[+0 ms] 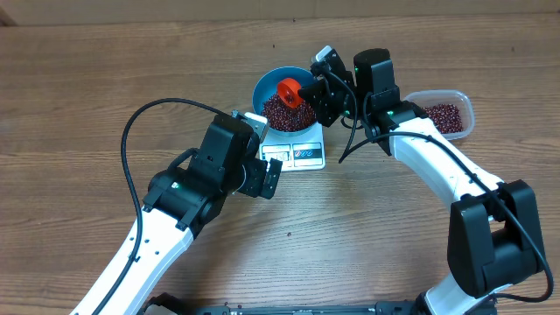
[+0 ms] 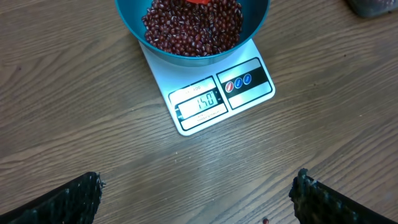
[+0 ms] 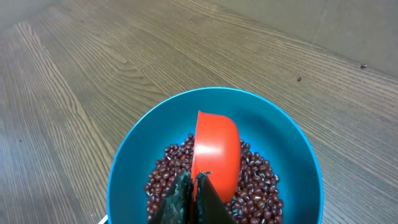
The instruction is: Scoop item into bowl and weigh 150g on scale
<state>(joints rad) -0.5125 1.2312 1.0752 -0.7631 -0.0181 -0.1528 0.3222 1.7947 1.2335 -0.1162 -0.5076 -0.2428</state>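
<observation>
The blue bowl (image 1: pixel 265 86) stands on the white scale (image 1: pixel 302 156) with a heap of dark red-brown beans (image 1: pixel 284 111) inside. My right gripper (image 1: pixel 308 92) is shut on the handle of a red scoop (image 1: pixel 290 90), whose cup hangs tilted over the beans. From the right wrist, the scoop (image 3: pixel 216 152) sits just above the beans (image 3: pixel 255 180) inside the bowl (image 3: pixel 280 124), ahead of the gripper (image 3: pixel 194 186). My left gripper (image 1: pixel 273 175) stands open just in front of the scale, holding nothing. In its view the scale (image 2: pixel 249 93) display (image 2: pixel 200 101) reads 150.
A clear plastic tub (image 1: pixel 465 107) with more beans (image 1: pixel 442 118) stands to the right of the bowl, behind my right arm. One stray bean (image 2: pixel 265 219) lies on the wood between my left fingers.
</observation>
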